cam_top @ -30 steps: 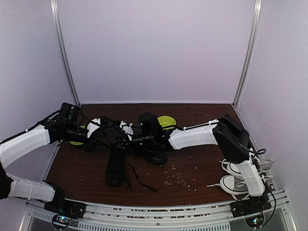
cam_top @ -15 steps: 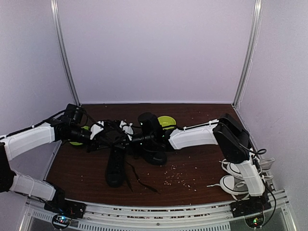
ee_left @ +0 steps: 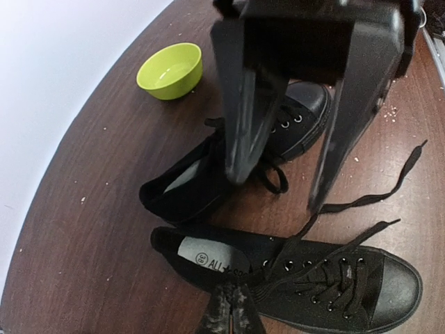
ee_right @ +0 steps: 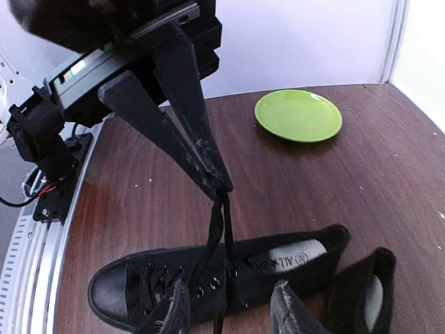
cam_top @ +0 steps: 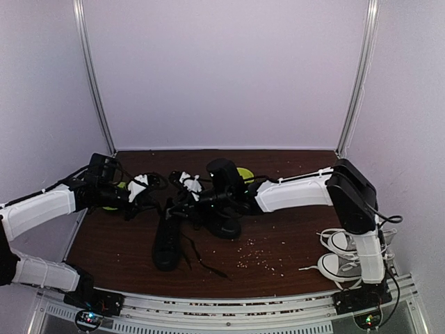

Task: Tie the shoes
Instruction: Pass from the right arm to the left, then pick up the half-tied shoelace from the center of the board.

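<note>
Two black shoes lie on the brown table: one (cam_top: 167, 240) points toward the near edge, the other (cam_top: 224, 224) lies just right of it. In the left wrist view the nearer shoe (ee_left: 299, 278) has its laces pulled up to my left gripper (ee_left: 233, 292), which is shut on a doubled black lace. The right wrist view shows that lace (ee_right: 224, 223) rising taut from the shoe (ee_right: 222, 278) to the left gripper's pinched tips. My right gripper (ee_right: 229, 292) stands open just above that shoe. The lace hangs between its fingers without touching them.
A green bowl (ee_left: 170, 69) sits beyond the shoes, and a green plate (ee_right: 297, 115) lies at the table's left. Grey-and-white sneakers (cam_top: 341, 254) with white laces rest at the right edge. Crumbs (cam_top: 257, 257) are scattered near the front. A loose lace end (ee_left: 389, 188) trails across the table.
My left gripper has shut on the lace. My right gripper has opened and let go, and the right arm has shifted a little to the right.
</note>
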